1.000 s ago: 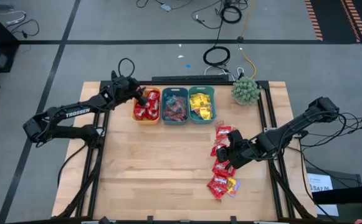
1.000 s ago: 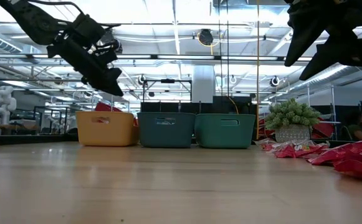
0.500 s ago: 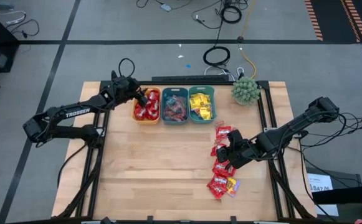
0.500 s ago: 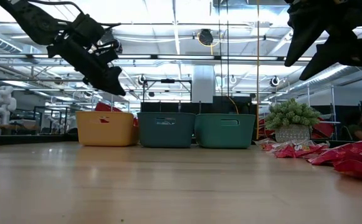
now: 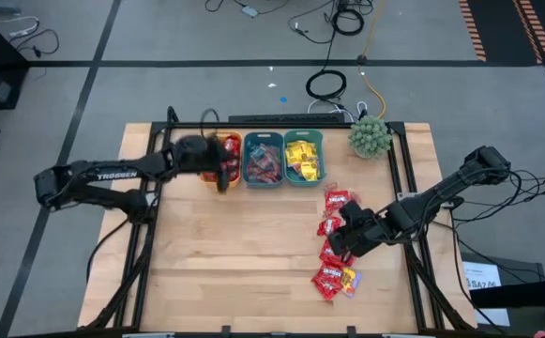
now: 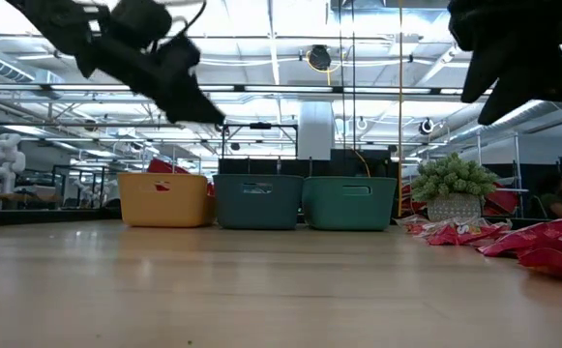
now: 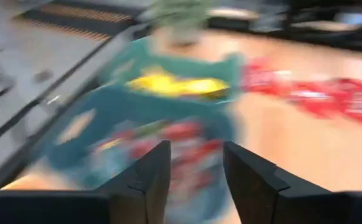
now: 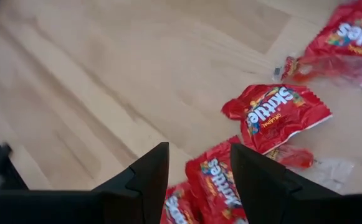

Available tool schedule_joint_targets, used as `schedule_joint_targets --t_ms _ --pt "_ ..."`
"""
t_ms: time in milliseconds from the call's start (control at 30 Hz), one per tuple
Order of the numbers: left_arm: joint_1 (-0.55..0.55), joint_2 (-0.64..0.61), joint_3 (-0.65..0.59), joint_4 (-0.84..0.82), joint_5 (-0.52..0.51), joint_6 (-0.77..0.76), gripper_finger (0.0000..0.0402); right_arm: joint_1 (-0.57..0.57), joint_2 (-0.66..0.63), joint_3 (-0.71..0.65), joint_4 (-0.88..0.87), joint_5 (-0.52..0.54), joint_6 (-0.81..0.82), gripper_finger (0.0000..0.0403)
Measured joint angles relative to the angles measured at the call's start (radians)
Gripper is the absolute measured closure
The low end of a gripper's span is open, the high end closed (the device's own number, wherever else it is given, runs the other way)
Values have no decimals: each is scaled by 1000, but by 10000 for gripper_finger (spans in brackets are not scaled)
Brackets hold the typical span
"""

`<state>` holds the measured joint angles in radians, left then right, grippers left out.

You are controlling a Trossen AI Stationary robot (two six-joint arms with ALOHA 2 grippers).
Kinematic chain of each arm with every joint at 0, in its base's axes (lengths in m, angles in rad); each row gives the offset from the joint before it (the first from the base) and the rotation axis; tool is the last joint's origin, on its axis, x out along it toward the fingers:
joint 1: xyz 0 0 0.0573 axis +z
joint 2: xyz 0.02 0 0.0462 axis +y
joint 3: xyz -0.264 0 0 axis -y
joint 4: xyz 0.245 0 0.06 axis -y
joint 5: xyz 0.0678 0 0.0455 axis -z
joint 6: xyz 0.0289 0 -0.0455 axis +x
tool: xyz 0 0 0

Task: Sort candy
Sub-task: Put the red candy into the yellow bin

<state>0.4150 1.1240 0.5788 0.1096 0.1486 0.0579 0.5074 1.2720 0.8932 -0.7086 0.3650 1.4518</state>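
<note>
Red candy packets (image 5: 330, 274) lie scattered on the right half of the wooden table, and the right wrist view shows them close up (image 8: 274, 112). My right gripper (image 5: 340, 240) hangs open above this pile (image 8: 196, 155), clear of it. Along the far edge stand an orange bin (image 5: 223, 143) with red packets, a blue-teal bin (image 5: 264, 160) with mixed sweets and a green-teal bin (image 5: 304, 157) with yellow packets. My left gripper (image 5: 222, 176) is open and empty (image 7: 196, 152), in the air over the orange bin's near edge.
A green spiky plant (image 5: 370, 137) in a pot stands at the far right corner, next to the green-teal bin. Bare wood (image 5: 234, 253) covers the table's middle and near left. Metal frame rails (image 5: 401, 178) run along the table's sides.
My left gripper has swung from over the orange bin's far left part toward the table's right and near edges, and now hangs over that bin's near edge, blurred with motion. The candy pile has not moved.
</note>
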Motion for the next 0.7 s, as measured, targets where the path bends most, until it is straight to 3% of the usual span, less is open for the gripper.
schedule_joint_targets --t_ms 167,300,400,533,700 --pt "-264 23 1 170 -49 0 270 38 0 0 -6 0 -96 241" --pt "-461 93 8 379 -177 0 274 73 0 0 -8 -5 -128 241" --pt "-584 201 78 435 -275 0 274 97 0 0 -8 -34 -147 241" --pt "-687 410 234 425 -328 12 275 126 0 0 -19 -109 -175 241" --pt "-732 651 439 428 -331 82 275 174 -4 0 -36 -158 -149 241"
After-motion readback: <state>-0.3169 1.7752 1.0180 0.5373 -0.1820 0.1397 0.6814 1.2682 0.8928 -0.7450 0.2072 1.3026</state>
